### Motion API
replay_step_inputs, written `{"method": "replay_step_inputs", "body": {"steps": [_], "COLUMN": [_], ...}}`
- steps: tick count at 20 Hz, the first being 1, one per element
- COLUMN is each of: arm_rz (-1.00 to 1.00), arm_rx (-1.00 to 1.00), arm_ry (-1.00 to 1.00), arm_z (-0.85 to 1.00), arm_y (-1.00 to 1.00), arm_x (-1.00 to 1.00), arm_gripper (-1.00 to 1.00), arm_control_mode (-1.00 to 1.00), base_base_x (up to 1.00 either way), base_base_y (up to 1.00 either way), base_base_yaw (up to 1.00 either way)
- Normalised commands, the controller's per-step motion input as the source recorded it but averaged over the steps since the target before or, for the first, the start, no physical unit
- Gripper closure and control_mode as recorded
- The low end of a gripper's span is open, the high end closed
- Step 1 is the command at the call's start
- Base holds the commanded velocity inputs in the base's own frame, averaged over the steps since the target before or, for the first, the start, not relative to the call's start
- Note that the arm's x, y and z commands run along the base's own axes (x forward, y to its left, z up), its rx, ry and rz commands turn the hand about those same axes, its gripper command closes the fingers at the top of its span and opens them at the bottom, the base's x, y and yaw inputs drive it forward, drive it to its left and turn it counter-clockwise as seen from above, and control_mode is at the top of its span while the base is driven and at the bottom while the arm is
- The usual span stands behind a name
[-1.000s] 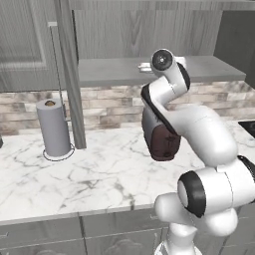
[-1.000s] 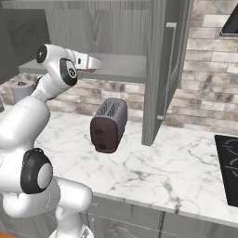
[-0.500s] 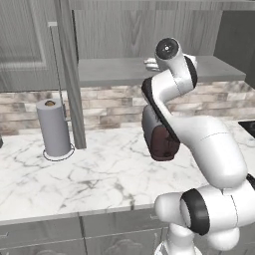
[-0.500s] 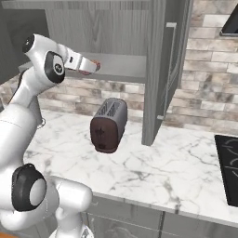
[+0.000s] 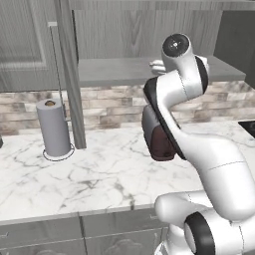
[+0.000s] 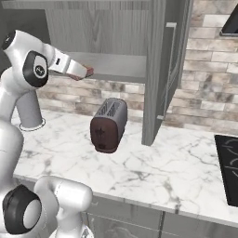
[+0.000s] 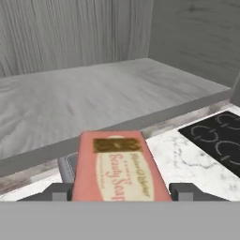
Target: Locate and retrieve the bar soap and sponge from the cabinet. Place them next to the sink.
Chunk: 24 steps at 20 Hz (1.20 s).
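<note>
The bar soap (image 7: pixel 117 168), a reddish-pink block with a printed label, sits between my gripper's (image 7: pixel 119 191) two fingertips, and the gripper is shut on it. In the right base view the gripper (image 6: pixel 82 71) holds the soap (image 6: pixel 88 72) just in front of the open cabinet's grey shelf (image 6: pixel 121 65), level with its front edge. The left base view has my own arm covering most of the hand near the shelf (image 5: pixel 114 69). The shelf (image 7: pixel 93 93) lies bare beyond the soap. The sponge and the sink are out of view.
A dark red toaster (image 6: pixel 109 124) stands on the marble counter below the shelf. A paper towel roll (image 5: pixel 54 128) stands to the left. Open cabinet doors (image 6: pixel 160 69) (image 5: pixel 67 74) hang on either side. A black cooktop (image 6: pixel 230 162) lies at the right.
The arm's upper joints have swung round, and the hand with the soap has drawn slightly back and down from the shelf. The grip on the soap is unchanged.
</note>
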Motion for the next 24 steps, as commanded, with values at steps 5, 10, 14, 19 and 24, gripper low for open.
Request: {"method": "replay_step_inputs", "body": {"steps": [5, 10, 14, 19, 24], "arm_rz": [0.0, -0.01, -0.02, -0.02, 0.0], "arm_rx": [0.0, 0.01, 0.0, 0.0, -0.02], "arm_ry": [0.06, 0.11, 0.12, 0.1, 0.01], "arm_z": [-0.14, -0.14, -0.35, -0.51, -0.51], "arm_y": [0.0, 0.0, -0.01, -0.24, -0.24], "arm_x": [-0.75, -0.85, -0.88, -0.71, -0.42], "arm_gripper": [1.0, 1.0, 1.0, 1.0, 1.0], "arm_control_mode": [-1.0, -1.0, -1.0, -1.0, -1.0], "base_base_x": [0.0, 0.0, 0.0, 0.0, 0.0], "base_base_y": [0.0, 0.0, 0.0, 0.0, 0.0], "base_base_yaw": [0.0, 0.0, 0.0, 0.0, 0.0]}}
